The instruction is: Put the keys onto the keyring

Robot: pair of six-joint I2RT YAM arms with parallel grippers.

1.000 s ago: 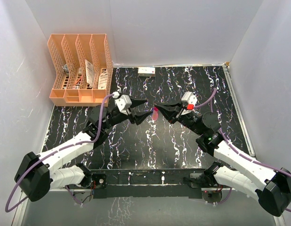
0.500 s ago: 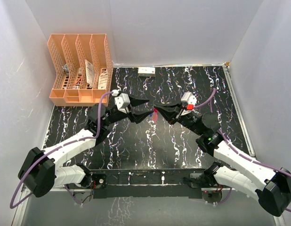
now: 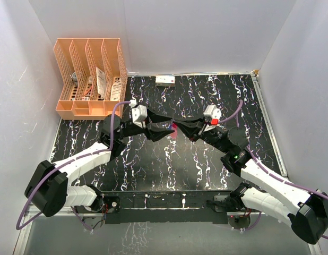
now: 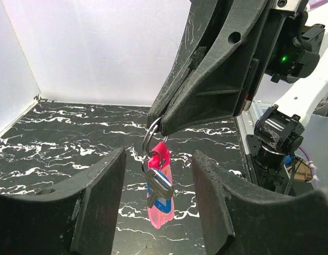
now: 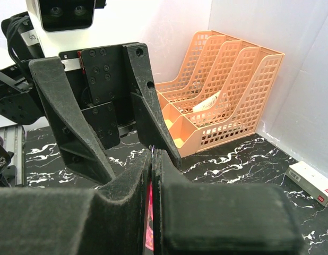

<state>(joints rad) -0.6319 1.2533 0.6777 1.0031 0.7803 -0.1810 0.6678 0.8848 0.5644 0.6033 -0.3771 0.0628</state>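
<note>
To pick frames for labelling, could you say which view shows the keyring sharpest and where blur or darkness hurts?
Left wrist: keyring crisp, evenly lit, pinched by the right gripper. Right wrist: near fingers dark, soft, hiding most of it. Top external: even light, keyring tiny.

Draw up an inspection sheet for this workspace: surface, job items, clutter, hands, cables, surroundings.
Surface: black mat with white veining, lying flat.
Job's things: keyring pinched in the air; red-pink strap, blue-headed key and grey key hang below it.
Clutter: orange file organiser at back left, papers inside; small white box by the back wall.
Hands: right hand shut on the keyring; left hand open, fingers either side of the strap, not touching.
Cables: a purple cable loops off each wrist, clear of the keys.
Surroundings: white walls on three sides.
</note>
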